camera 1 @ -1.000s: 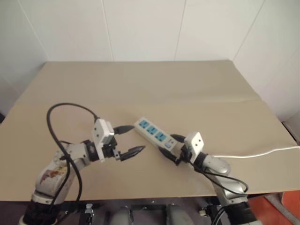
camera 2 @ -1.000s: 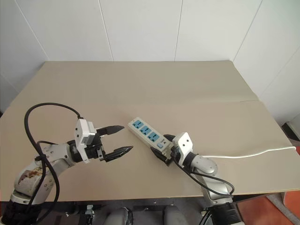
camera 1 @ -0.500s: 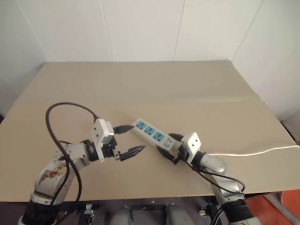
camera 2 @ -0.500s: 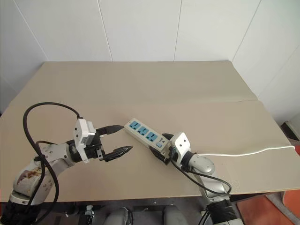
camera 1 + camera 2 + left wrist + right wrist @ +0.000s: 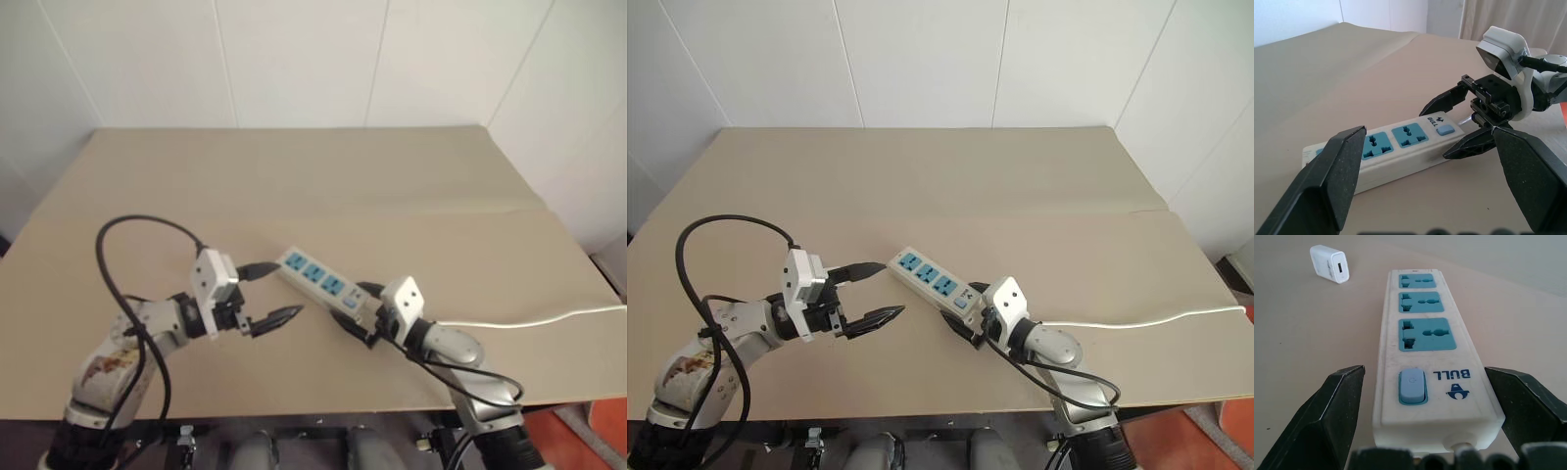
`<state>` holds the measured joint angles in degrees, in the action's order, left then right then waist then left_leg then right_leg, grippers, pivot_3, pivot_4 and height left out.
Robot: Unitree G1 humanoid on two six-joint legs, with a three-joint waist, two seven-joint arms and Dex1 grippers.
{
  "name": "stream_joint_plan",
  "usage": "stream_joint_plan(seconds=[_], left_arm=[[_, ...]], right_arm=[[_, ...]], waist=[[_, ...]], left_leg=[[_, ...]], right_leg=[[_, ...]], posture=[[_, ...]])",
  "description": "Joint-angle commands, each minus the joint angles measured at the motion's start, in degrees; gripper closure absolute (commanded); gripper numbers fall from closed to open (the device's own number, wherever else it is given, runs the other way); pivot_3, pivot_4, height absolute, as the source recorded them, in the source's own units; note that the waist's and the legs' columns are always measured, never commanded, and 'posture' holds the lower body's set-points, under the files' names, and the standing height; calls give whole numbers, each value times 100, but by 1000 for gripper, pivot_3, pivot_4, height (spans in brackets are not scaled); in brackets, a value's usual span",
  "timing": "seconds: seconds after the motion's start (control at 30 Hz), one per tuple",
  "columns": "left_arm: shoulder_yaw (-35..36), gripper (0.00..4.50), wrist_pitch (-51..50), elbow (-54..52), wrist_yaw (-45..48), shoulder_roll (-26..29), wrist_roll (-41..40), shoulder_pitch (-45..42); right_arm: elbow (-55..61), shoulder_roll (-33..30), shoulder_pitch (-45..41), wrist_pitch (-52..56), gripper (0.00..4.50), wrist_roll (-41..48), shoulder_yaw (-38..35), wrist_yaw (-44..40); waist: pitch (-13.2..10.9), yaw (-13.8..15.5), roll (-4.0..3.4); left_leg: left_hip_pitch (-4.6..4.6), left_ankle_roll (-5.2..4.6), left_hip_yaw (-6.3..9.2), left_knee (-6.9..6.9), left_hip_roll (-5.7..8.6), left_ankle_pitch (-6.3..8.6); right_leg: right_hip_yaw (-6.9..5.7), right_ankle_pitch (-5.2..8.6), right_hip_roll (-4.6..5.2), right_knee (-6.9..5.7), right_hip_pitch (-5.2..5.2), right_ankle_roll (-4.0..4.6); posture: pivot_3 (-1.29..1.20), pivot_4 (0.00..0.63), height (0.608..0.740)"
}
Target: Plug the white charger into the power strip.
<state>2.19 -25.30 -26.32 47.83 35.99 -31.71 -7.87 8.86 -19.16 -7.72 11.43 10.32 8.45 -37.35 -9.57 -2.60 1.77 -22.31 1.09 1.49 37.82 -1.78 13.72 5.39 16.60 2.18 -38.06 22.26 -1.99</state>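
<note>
Right wrist view shows power strip (image 5: 1430, 357) cord end.

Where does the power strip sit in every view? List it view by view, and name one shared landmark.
Left eye view: the power strip lies diagonally, mid-picture.
Right eye view: same diagonal, mid-picture.
Left wrist view: across the middle.
Right wrist view: running away from the camera, its near end inside the open right tool.
Shared landmark: the blue switch at its cord end.
</note>
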Motion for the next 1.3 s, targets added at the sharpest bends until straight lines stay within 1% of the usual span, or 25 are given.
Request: stream_joint_plan(seconds=[0.03, 0.5, 0.7, 0.9, 1.07, 1.3], left_arm=[[99, 0, 16, -212, 6, 28, -91, 39], [167, 0, -4, -205, 45, 97, -116, 36], [171, 0, -3, -160, 107, 140, -124, -22], [181, 0, -7, -137, 163, 166, -130, -50], [207, 0, -12, -129, 202, 209, -141, -51], [309, 0, 52, 5, 424, 369, -153, -98]], right_arm=[[46, 52, -13, 44, 21, 119, 23, -45], [-1216, 456, -413, -695, 21, 4, 68, -188], [-1790, 564, -641, -1017, 21, 26, 98, -495], [-2337, 444, -780, -1174, 21, 27, 215, -1135], [-2792, 480, -903, -1421, 1076, -19, 172, -1331], [-3092, 493, -1061, -1780, 1071, -36, 138, -1503]], waist=[[0, 0, 0], [1, -69, 1], [1, -161, 2], [4, -160, 5], [11, -165, 14], [21, -170, 30]], left_leg=[[-1, 0, 0, 0, 0, 0], [9, 0, -3, 0, -4, 0], [20, 0, -1, 0, -8, 0], [32, 0, -5, 0, -13, 0], [37, 0, -6, 0, -16, 0], [66, 0, -6, 0, -22, 0]], right_leg=[[0, 0, 0, 1, 0, 0], [2, 0, -5, -2, -4, 0], [8, -4, -10, -5, -9, 5], [10, -7, -17, -8, -18, 8], [11, -7, -22, -8, -20, 9], [13, -12, -30, -7, -44, 14]], posture=[[0, 150, 740], [0, 150, 740], [0, 150, 740], [0, 150, 740], [0, 150, 740], [0, 150, 740]])
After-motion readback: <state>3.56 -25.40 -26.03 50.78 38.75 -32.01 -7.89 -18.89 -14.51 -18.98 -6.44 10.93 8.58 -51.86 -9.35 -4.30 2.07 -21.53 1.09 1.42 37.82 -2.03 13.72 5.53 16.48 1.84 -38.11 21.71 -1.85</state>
